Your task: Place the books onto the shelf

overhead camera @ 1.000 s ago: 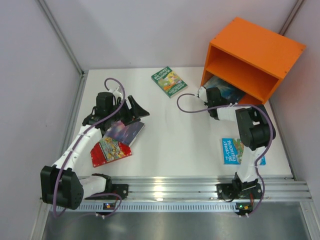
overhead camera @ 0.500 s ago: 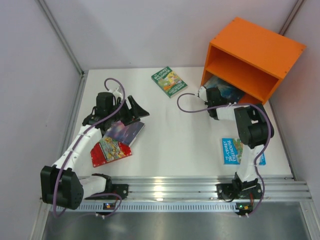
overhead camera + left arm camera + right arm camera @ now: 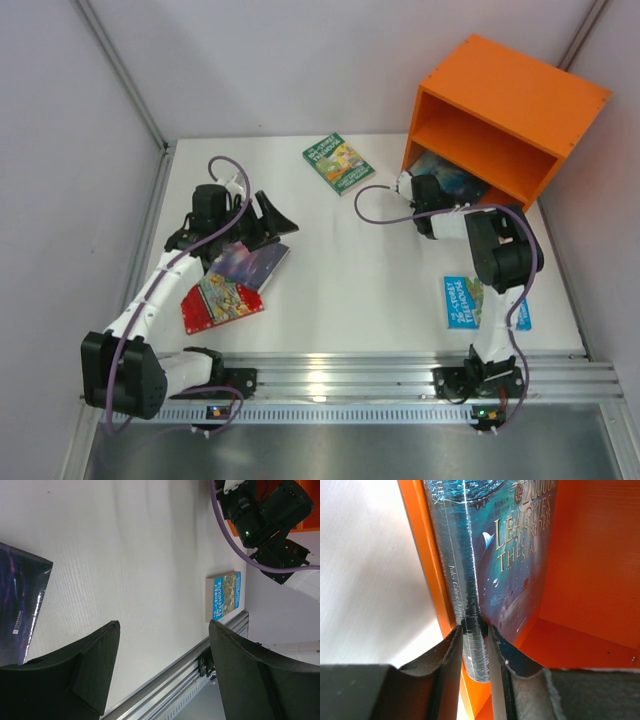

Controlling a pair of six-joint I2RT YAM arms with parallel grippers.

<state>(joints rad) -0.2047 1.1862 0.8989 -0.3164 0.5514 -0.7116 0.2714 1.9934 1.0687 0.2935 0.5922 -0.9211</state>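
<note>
Our right end effector [image 3: 475, 630] is clamped on the pale blue book [image 3: 515, 555], partly inside the shelf [image 3: 520, 90]; our left end effector [image 3: 164, 625] stands apart. Green book [image 3: 338, 163], red book [image 3: 222, 300], purple book [image 3: 255, 262] and bright blue book [image 3: 465, 300] lie on the desk [image 3: 350, 260].

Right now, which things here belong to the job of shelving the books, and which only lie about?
Of the job: orange shelf; pale blue book, held by the right gripper; green book; red book; dark purple book; bright blue book.
Only lying about: nothing loose; just the table and metal rail.
</note>
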